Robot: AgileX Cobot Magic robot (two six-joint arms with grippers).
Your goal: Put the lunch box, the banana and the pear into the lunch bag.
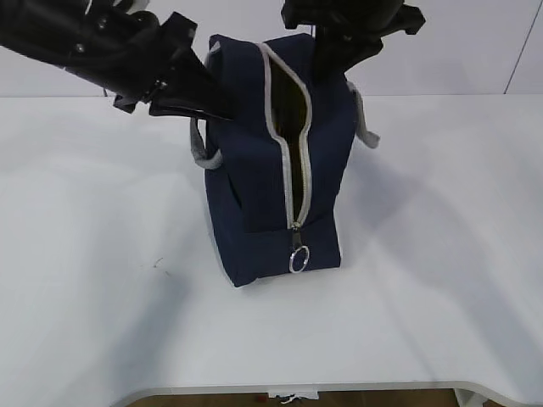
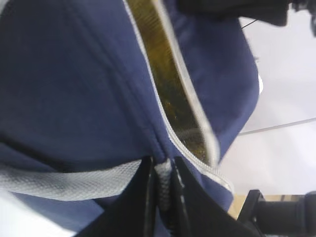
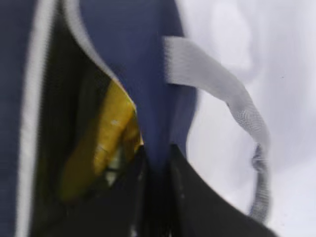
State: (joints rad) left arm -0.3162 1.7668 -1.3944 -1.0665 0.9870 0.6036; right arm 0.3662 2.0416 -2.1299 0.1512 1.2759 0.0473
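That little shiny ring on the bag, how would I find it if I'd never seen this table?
Look at the white table, where a tall navy lunch bag stands in the middle. Follow its grey zipper down the front to the bottom end. There hangs the metal ring, the only shiny round thing on the dark fabric.

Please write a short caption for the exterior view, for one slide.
Two end effectors, left and right, hold apart the unzipped top of a navy lunch bag on a white table.

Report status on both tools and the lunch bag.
Left tool pinching the lunch bag's grey handle strap. Right tool clamped on the opposite edge. Bag upright, unzipped, something yellow inside. Nothing in the way.
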